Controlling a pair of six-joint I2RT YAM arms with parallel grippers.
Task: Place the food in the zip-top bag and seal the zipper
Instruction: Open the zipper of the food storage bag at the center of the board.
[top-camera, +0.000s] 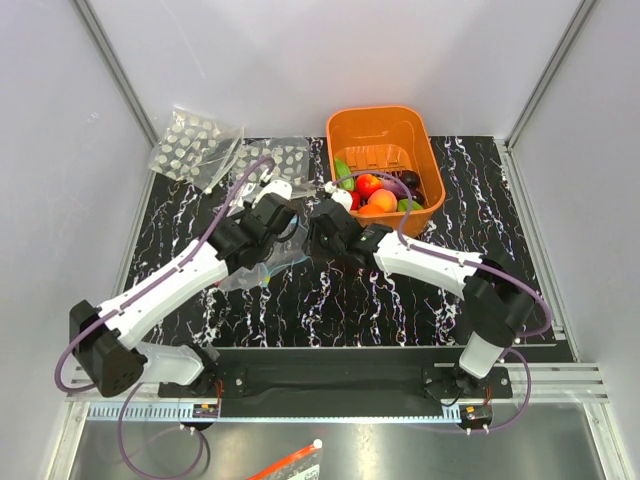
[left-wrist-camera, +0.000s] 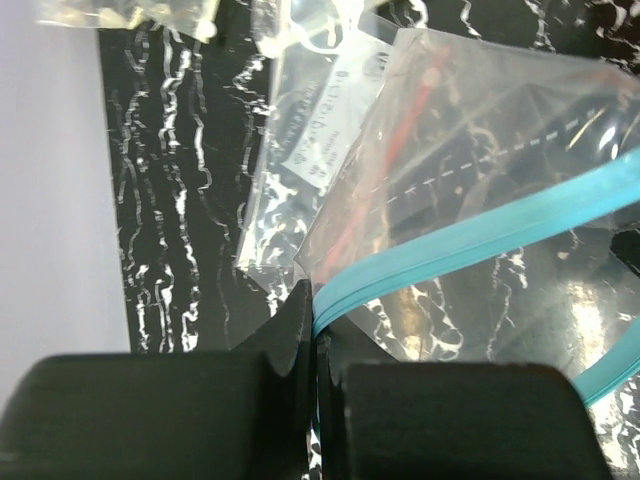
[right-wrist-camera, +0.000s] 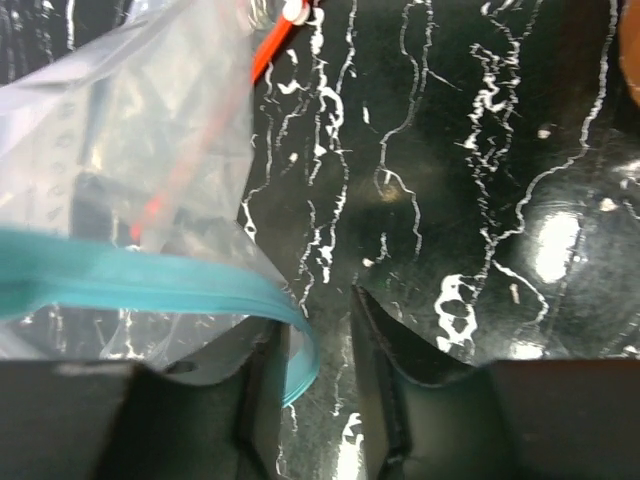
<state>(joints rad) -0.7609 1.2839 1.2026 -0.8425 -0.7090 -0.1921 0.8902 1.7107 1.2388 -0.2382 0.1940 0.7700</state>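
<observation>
food (top-camera: 375, 192) in orange basket (top-camera: 380, 112); left hand (left-wrist-camera: 313, 325) pinches zipper (left-wrist-camera: 480, 235) of zip-top bag (top-camera: 250, 275); right hand (right-wrist-camera: 320, 330) spread

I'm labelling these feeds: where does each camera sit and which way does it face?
Top external: above and behind the bases, looking down at the table; both arms show.
Left wrist: on the left arm, looking past the left gripper, shut on the zipper.
Right wrist: on the right arm, looking past the open right gripper.
Both wrist views share the zipper.
</observation>
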